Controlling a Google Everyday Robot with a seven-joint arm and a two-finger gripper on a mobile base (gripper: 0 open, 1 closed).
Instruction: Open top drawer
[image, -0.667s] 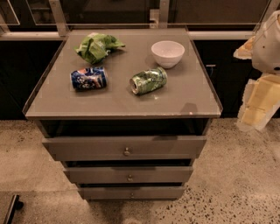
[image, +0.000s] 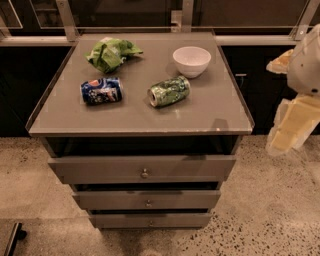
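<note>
The top drawer (image: 100, 170) is the widest grey-brown front, just under the cabinet top, with a small round metal knob (image: 144, 174) at its centre. A dark gap shows above it, and its front stands further forward than the two narrower drawers below. My gripper (image: 286, 134), pale yellow-white, hangs at the right edge of the view. It is beside the cabinet's right front corner, well to the right of the knob and apart from the drawer.
On the cabinet top (image: 210, 110) lie a blue can (image: 101, 91), a green can (image: 169, 91), a white bowl (image: 191, 60) and a green crumpled bag (image: 111, 53). The middle drawer (image: 147, 200) and bottom drawer (image: 150, 220) sit below. Speckled floor surrounds the cabinet.
My arm at the right edge has dropped slightly. The drawers and the objects on top have not moved.
</note>
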